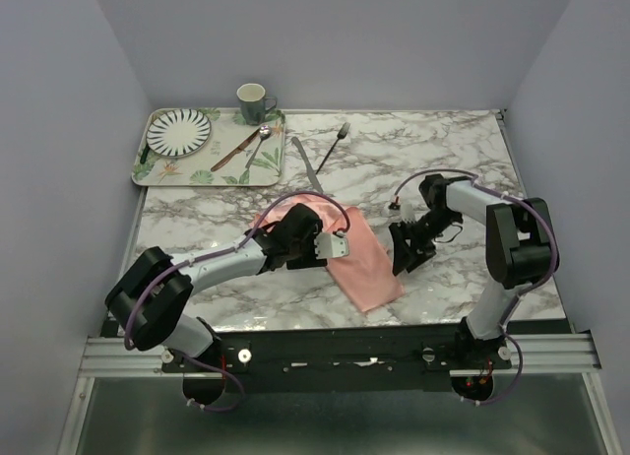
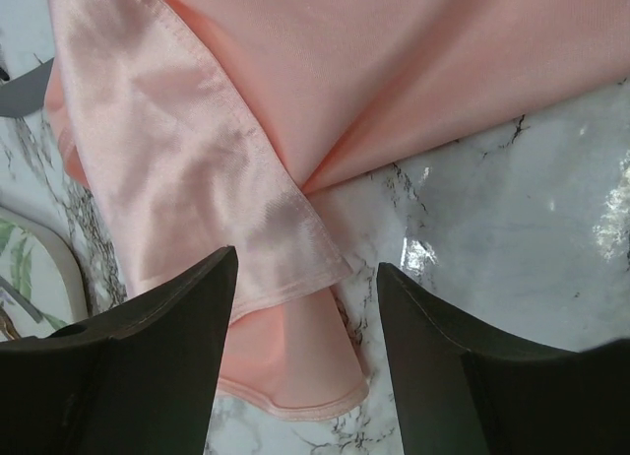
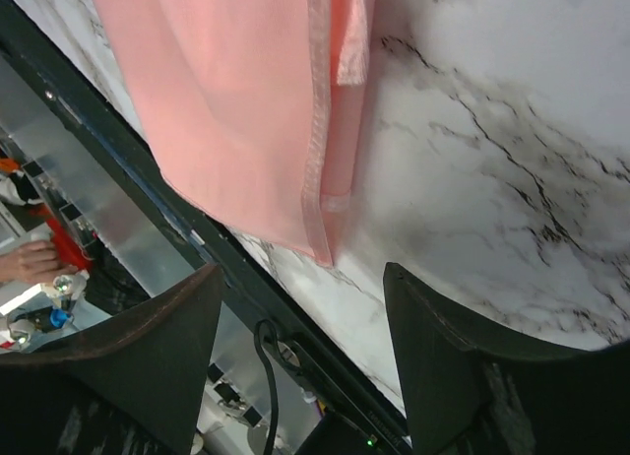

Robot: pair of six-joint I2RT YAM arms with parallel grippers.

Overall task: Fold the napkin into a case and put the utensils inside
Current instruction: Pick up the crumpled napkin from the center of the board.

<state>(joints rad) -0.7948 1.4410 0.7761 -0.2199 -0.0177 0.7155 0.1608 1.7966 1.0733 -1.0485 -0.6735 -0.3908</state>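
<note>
The salmon-pink napkin lies folded into a long strip, running diagonally toward the table's near edge. My left gripper hovers over its far end, open and empty. In the left wrist view its jaws straddle loose folded layers of the napkin. My right gripper is open and empty, just right of the strip's near end. In the right wrist view the napkin's hemmed corner lies just ahead of the jaws. The silver fork and knife lie on the marble behind the napkin.
A leaf-patterned tray at the back left holds a striped plate, a silver spoon and a brown-handled utensil. A green mug stands on its back right corner. The table's near edge and metal rail run close to the napkin's end.
</note>
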